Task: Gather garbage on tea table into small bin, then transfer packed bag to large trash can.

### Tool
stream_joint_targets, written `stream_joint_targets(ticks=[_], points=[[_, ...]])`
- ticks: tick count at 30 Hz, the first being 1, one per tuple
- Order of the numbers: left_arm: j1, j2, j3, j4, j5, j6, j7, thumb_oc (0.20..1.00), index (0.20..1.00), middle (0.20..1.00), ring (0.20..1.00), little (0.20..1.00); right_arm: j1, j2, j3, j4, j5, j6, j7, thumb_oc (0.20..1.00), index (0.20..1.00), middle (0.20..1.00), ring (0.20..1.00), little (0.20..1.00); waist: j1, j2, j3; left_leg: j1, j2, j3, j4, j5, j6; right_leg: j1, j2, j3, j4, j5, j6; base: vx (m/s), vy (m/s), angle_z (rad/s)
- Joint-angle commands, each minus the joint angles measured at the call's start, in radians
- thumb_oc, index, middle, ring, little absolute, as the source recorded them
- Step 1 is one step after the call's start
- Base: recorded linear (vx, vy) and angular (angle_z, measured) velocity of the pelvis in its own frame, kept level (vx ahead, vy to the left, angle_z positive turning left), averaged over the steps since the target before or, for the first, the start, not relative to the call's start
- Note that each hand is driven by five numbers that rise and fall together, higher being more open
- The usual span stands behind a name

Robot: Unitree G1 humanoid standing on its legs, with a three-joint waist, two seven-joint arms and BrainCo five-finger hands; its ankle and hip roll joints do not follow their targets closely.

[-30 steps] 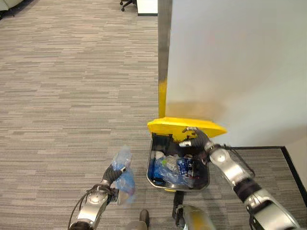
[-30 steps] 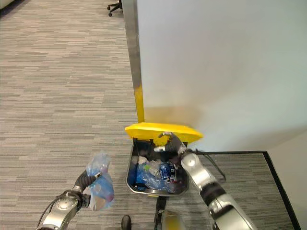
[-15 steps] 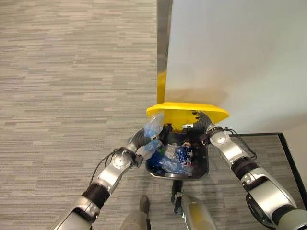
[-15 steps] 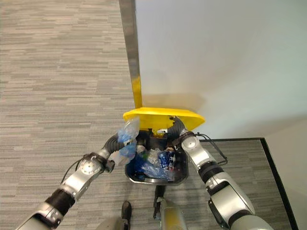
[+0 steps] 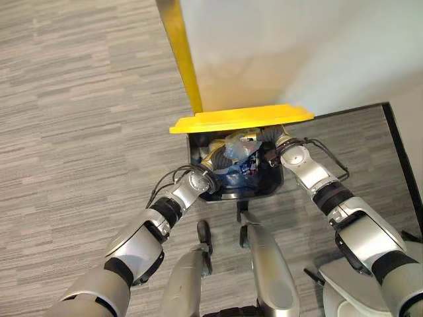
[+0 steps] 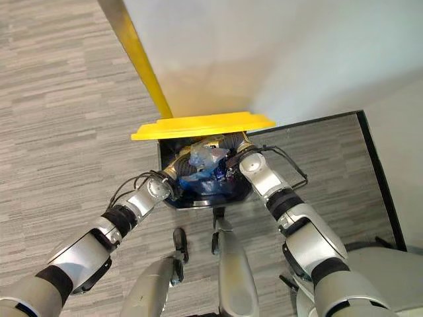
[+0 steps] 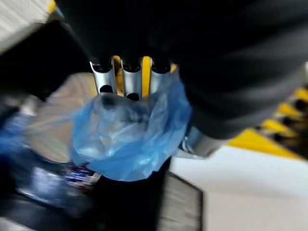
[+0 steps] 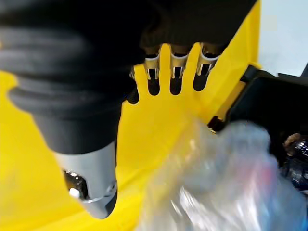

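Bag held over the open trash can (image 5: 228,191)

The left hand (image 7: 126,79) grips the blue bag (image 7: 127,132), apparently pinched, above the rubbish inside. At two o'clock of it, the right hand's (image 8: 175,72) straight fingers press the raised yellow lid (image 5: 241,119).

Looks like an office: grey striped commercial carpet (image 5: 73,125) wall to wall, a plain white partition wall (image 5: 277,46) edged with a yellow-marked metal post (image 5: 180,53), and a black bin (image 6: 173,201) with a yellow flip lid (image 5: 238,119) set against it.
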Motion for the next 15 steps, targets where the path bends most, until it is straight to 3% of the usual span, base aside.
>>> stream_joint_targets(ticks=[1,12,15], points=[[0.074,0.017,0.042,-0.048,0.067,-0.021,0.042,1.0,1.0,1.0,1.0,1.0,-0.007,0.037,0.004,-0.032,0.014,-0.062,-0.026,1.0,1.0,1.0,1.0,1.0,0.023,-0.025,-0.081,0.072,-0.067,0.006,0.087,-0.211,0.02,-0.057,0.018,0.057,-0.14,0.073,0.071,0.0,0.0,0.0],[0.229,0.077,0.162,-0.153,0.046,-0.024,0.054,1.0,1.0,1.0,1.0,1.0,0.155,0.023,-0.056,-0.142,0.003,-0.074,-0.008,1.0,1.0,1.0,1.0,1.0,0.034,-0.035,-0.104,0.121,-0.066,0.001,0.077,-0.217,0.022,-0.003,0.017,0.052,-0.155,0.08,0.073,0.0,-0.002,0.01],[0.443,0.144,0.31,-0.327,-0.013,-0.037,0.035,1.0,1.0,1.0,1.0,1.0,0.358,0.007,-0.152,-0.282,-0.041,-0.077,0.027,1.0,1.0,1.0,1.0,1.0,0.061,-0.051,-0.134,0.167,-0.065,-0.005,0.075,-0.228,0.03,0.049,0.017,0.045,-0.178,0.087,0.08,-0.06,-0.031,0.07]])
